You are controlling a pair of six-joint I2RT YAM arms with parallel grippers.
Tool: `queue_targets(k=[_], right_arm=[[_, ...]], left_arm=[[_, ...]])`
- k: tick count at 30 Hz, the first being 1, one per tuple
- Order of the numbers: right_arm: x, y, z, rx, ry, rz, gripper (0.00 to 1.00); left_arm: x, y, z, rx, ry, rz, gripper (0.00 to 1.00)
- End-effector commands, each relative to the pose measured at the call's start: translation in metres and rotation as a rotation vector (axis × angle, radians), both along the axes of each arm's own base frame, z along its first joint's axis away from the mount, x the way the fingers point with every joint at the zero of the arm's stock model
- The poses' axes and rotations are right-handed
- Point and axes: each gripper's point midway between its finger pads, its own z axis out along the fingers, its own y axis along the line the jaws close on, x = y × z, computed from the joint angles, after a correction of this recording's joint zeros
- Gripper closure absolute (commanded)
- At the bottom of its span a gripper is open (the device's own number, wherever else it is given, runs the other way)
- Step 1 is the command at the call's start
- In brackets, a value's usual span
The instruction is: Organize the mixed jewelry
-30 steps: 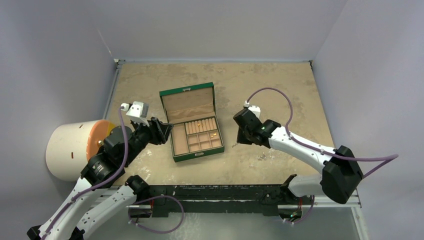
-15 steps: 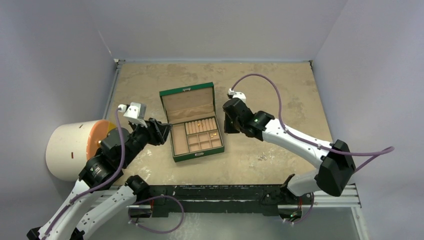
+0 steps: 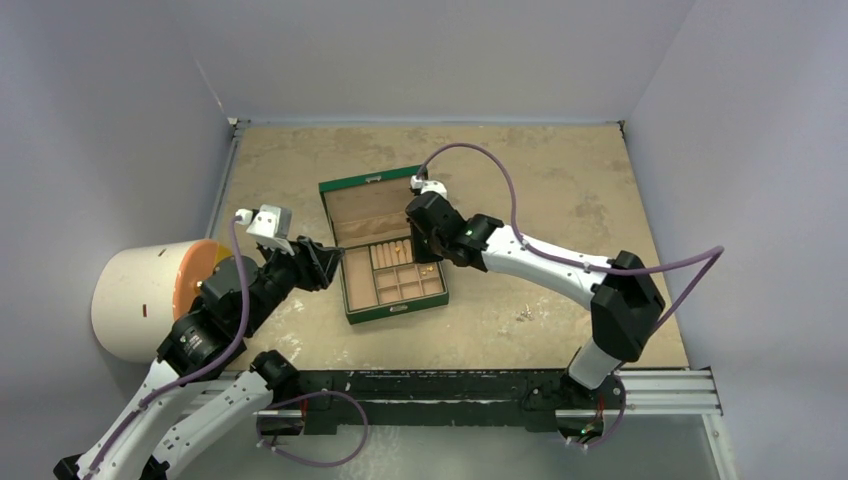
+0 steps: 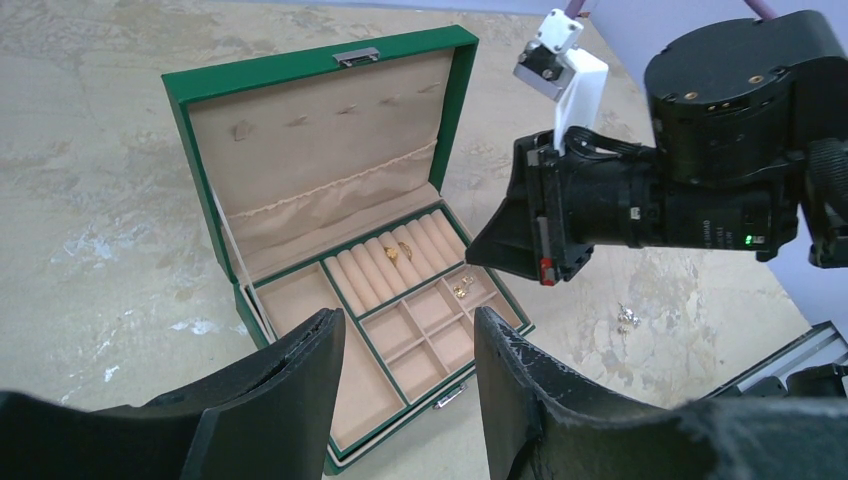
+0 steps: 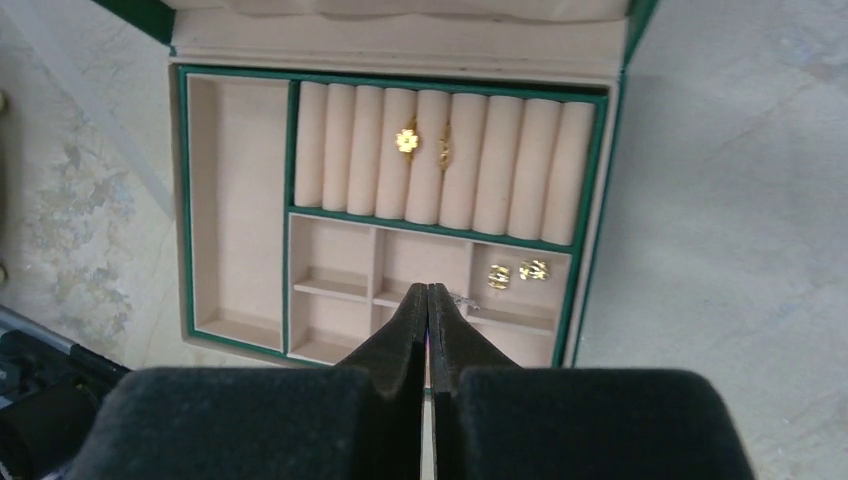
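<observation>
The open green box [image 3: 372, 182] lies mid-table, and some of the mixed jewelry lies in it. Two gold rings [image 5: 406, 140] sit in the ring rolls, and a pair of gold earrings [image 5: 516, 272] lies in a small corner compartment. My right gripper [image 5: 428, 290] hangs over the small compartments [image 3: 426, 256]. It is shut, and a tiny silver piece [image 5: 461, 298] sticks out at its tip. A few loose silvery pieces [image 3: 524, 314] lie on the table right of the box [image 4: 627, 317]. My left gripper [image 4: 410, 325] is open and holds nothing, just left of the box's hinge.
A white cylinder with an orange face [image 3: 150, 300] stands at the left edge, behind my left arm. Grey walls close in the left, back and right sides. A black rail [image 3: 430, 385] runs along the front edge.
My right arm has swung left, from the table right of the box to above its small compartments, staying shut. My left arm has barely moved.
</observation>
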Motion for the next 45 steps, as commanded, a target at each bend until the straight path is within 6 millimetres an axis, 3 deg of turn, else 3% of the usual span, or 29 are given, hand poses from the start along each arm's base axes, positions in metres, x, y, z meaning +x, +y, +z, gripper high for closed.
queue_targets(k=[1, 7, 19, 31, 34, 38, 45], right_arm=[[0.004, 0.029, 0.022, 0.068, -0.052, 0.068, 1.0], [-0.001, 0.04, 0.014, 0.067, -0.037, 0.103, 1.0], [-0.006, 0.026, -0.026, -0.036, 0.0, 0.088, 1.0], [-0.012, 0.033, -0.056, -0.097, 0.041, 0.135, 1.0], [-0.013, 0.034, -0.057, -0.101, 0.042, 0.137, 1.0], [-0.014, 0.035, -0.052, -0.094, 0.031, 0.137, 0.84], [-0.014, 0.037, -0.03, -0.063, -0.008, 0.123, 0.73]], left_arm=[[0.003, 0.002, 0.007, 0.004, -0.038, 0.005, 0.5], [0.002, 0.002, 0.008, 0.003, -0.039, 0.004, 0.5], [0.003, 0.002, 0.006, 0.008, -0.036, 0.005, 0.5], [0.003, 0.002, 0.006, 0.008, -0.035, 0.005, 0.5], [0.003, 0.002, 0.006, 0.008, -0.036, 0.006, 0.5], [0.003, 0.002, 0.006, 0.008, -0.036, 0.006, 0.5], [0.004, 0.002, 0.006, 0.011, -0.033, 0.009, 0.5]])
